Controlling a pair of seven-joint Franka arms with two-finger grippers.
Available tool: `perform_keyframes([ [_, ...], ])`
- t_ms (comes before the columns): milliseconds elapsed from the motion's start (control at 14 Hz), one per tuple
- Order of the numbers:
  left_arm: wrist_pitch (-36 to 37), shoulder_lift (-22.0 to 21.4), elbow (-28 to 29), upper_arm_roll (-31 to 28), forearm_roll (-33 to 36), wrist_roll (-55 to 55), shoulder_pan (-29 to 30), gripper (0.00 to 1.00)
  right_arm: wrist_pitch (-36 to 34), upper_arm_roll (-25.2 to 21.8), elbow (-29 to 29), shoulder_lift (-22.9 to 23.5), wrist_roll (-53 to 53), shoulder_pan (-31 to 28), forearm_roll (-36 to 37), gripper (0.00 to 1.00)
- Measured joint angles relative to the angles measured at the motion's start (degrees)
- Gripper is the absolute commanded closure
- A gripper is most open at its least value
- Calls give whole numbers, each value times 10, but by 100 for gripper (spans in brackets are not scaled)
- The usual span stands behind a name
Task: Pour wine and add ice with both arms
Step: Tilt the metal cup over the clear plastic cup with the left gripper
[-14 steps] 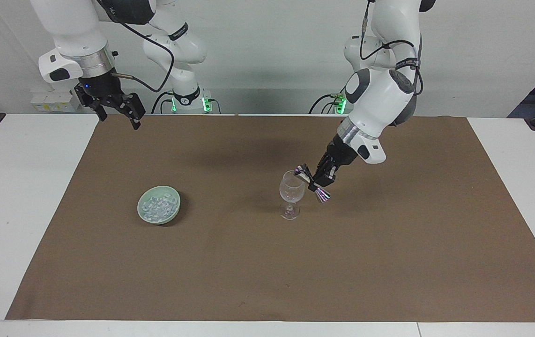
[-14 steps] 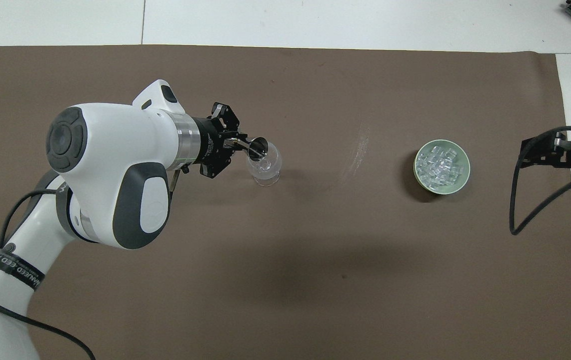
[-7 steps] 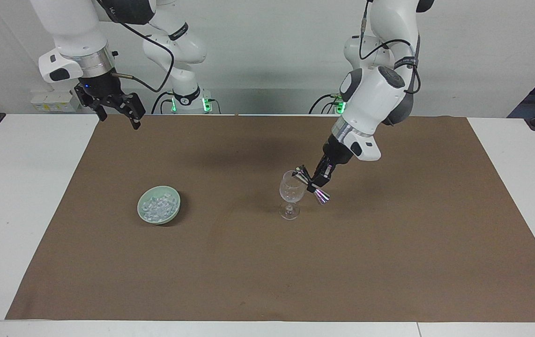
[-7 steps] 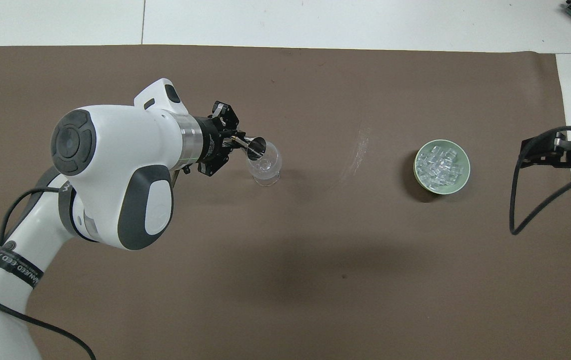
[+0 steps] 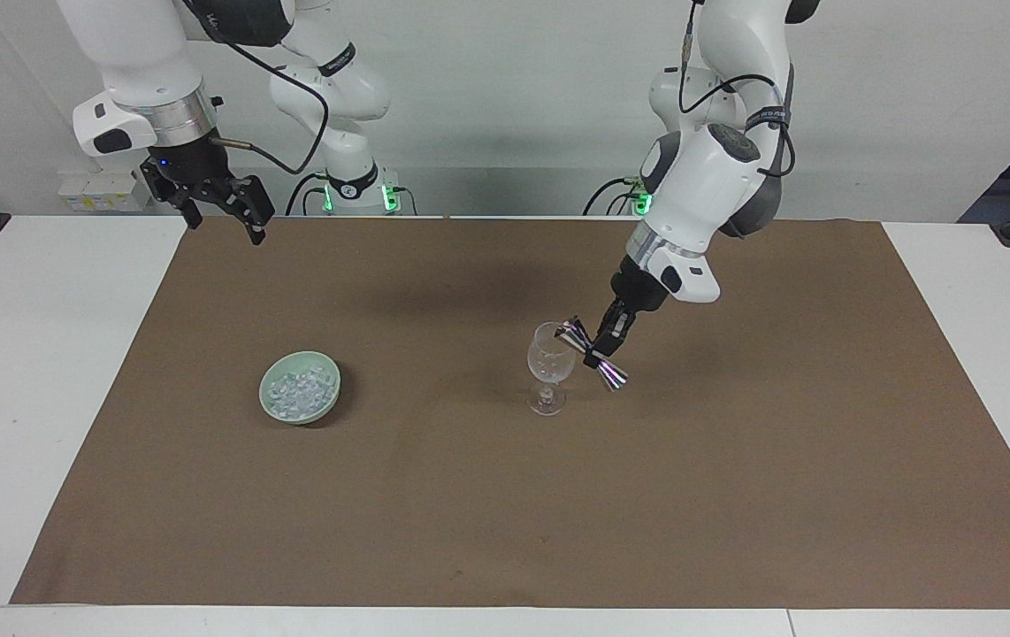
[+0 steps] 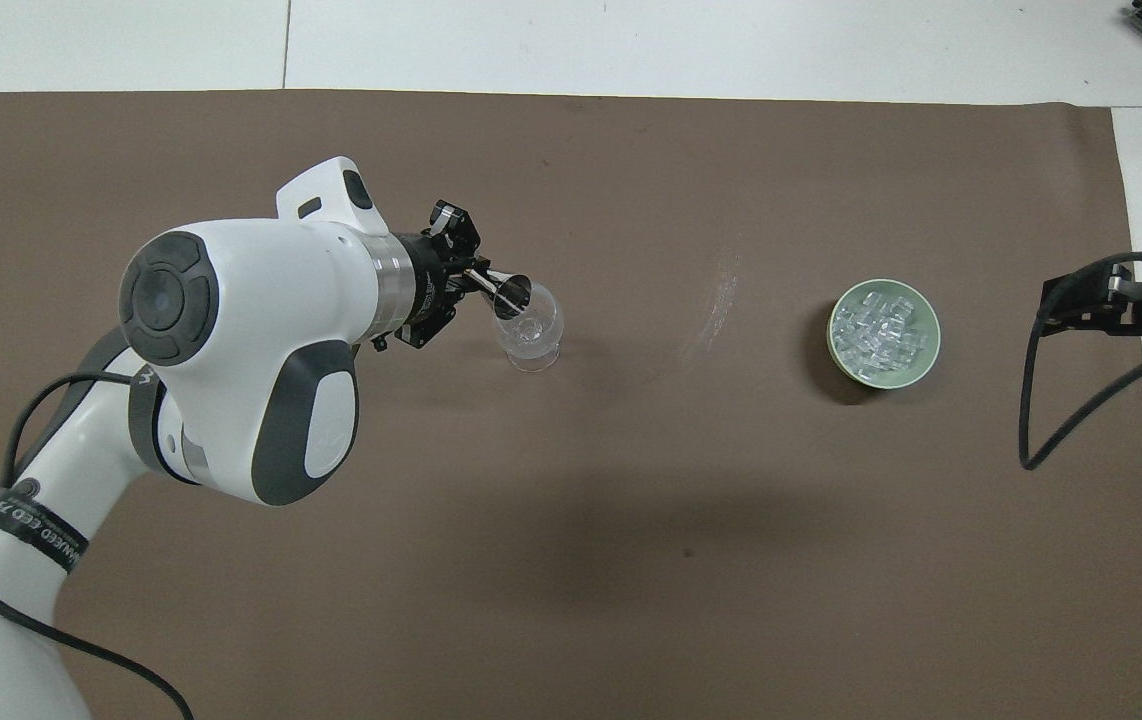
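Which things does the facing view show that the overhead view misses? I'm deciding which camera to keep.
Only the facing view shows the arm bases, the back wall, the right gripper whole, and the double-ended jigger side-on, tilted at the rim. Only the overhead view looks into the jigger's mouth. Both show the left gripper, the wine glass, the green bowl and its ice.

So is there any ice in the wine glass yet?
No: in the overhead view the ice is all heaped in the green bowl, and the wine glass holds none.
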State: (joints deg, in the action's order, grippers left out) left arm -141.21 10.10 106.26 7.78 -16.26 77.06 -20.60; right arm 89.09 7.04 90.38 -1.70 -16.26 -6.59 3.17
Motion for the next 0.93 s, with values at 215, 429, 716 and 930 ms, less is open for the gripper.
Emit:
perform_keyframes([
  [215,-6,1,0,0,25,-1,-1,100,0,0,0,0,0,0,0,0],
  [429,-10,1,0,0,37,-1,-1,100,0,0,0,0,0,0,0,0],
  [716,-14,2,0,0,56,-3,-2,100,0,0,0,0,0,0,0,0],
  [930,-19,2,0,1,59,-3,-4,100,0,0,0,0,0,0,0,0],
])
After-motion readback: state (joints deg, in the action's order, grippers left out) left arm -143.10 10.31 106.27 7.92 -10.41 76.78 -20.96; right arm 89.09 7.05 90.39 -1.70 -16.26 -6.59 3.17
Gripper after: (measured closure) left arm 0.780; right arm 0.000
